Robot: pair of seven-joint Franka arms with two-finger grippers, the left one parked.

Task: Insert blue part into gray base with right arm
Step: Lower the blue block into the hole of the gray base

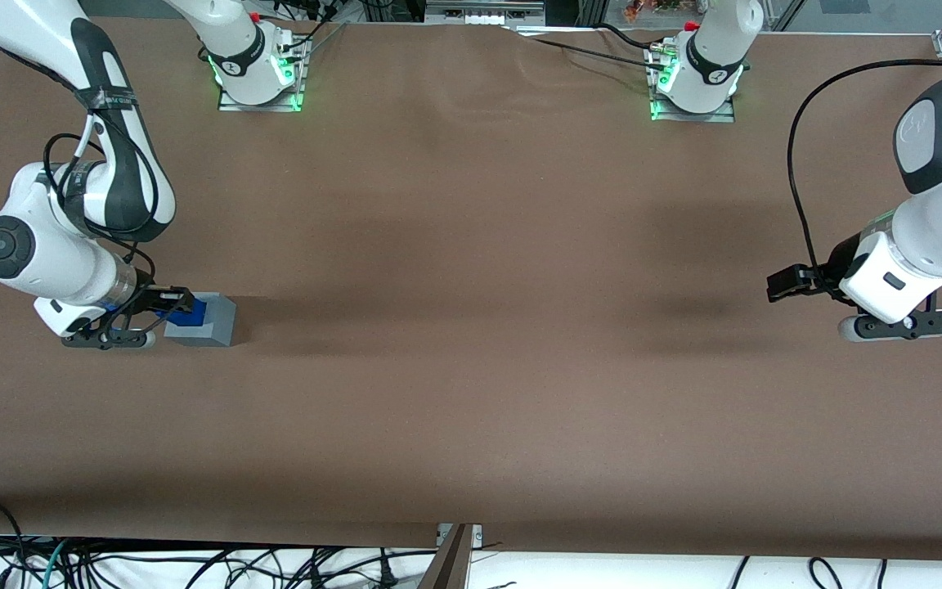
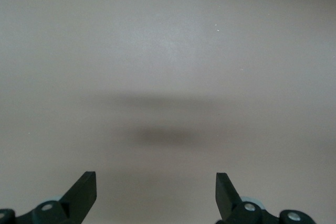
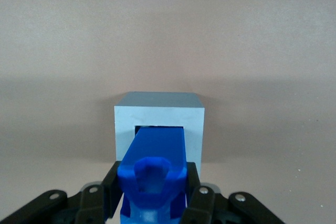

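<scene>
The gray base (image 1: 208, 321) is a light-gray cube lying on the brown table at the working arm's end, with its square recess facing my gripper. My right gripper (image 1: 170, 307) is above it, shut on the blue part (image 1: 186, 310). In the right wrist view the blue part (image 3: 156, 156) sits between the black fingers (image 3: 198, 195) and its leading end reaches into the recess of the gray base (image 3: 158, 114). How deep it goes is hidden.
The brown table (image 1: 471, 327) stretches toward the parked arm's end. Two arm mounts with green lights (image 1: 258, 78) stand farthest from the front camera. Cables (image 1: 193, 564) hang below the table's near edge.
</scene>
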